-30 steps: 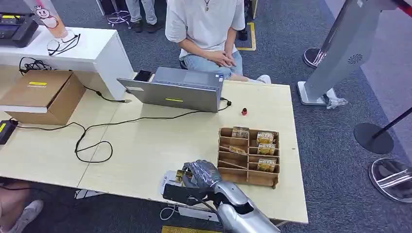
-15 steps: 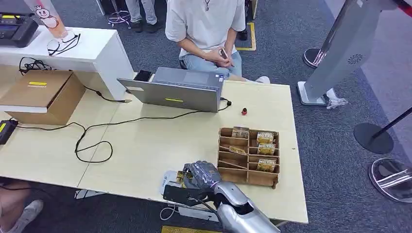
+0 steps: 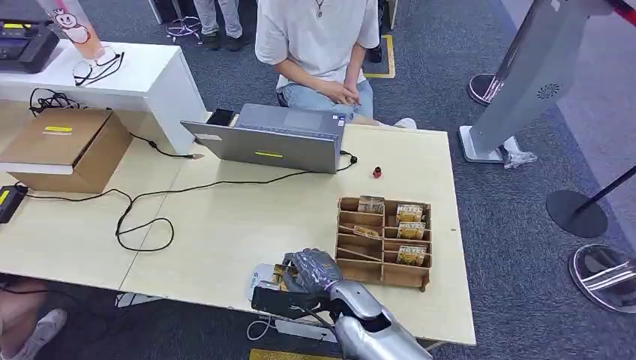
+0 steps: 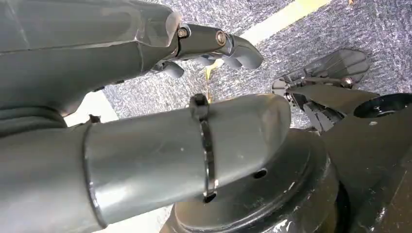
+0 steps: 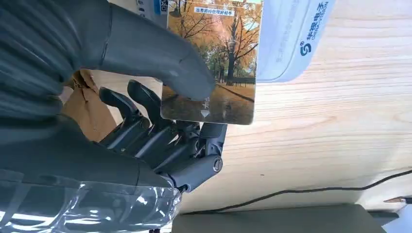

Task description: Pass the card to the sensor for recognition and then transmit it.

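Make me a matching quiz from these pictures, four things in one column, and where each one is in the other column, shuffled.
Things:
1. card
2. laptop
3. cardboard box
4. wooden organizer

Places:
A. far edge of the table, in front of the seated person
B. table's left end
C. held in the right hand, over the white sensor
D. just right of the right hand

Pairs: 1-C, 2-A, 3-B, 4-D
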You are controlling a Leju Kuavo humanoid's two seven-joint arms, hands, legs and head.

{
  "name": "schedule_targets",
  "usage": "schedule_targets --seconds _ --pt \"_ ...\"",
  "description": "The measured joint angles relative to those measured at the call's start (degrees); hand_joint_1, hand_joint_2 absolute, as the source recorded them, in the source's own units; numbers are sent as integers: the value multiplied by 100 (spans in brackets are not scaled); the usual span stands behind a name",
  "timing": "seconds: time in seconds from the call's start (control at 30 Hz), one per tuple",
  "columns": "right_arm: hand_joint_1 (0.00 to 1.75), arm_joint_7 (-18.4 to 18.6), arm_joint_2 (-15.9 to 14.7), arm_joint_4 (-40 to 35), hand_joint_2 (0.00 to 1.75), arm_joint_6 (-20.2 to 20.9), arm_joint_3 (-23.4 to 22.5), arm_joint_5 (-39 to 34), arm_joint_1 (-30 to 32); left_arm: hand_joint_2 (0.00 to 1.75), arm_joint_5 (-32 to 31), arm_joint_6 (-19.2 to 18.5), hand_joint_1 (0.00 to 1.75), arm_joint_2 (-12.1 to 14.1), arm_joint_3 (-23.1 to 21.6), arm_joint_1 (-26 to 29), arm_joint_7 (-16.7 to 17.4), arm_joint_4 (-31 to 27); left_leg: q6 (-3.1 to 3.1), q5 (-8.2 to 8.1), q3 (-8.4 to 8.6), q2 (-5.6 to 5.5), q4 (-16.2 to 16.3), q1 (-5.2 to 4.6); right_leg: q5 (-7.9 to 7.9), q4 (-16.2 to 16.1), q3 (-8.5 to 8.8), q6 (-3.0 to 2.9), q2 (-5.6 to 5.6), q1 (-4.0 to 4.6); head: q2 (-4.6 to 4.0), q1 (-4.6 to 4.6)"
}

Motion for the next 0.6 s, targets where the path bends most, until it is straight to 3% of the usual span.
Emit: schedule_targets --seconds 0.6 --pt "175 9 24 114 175 -83 0 98 -6 0 35 -4 0 -4 -26 -1 20 0 0 0 0 0 0 0 0 0 0 0 0 0 0 0"
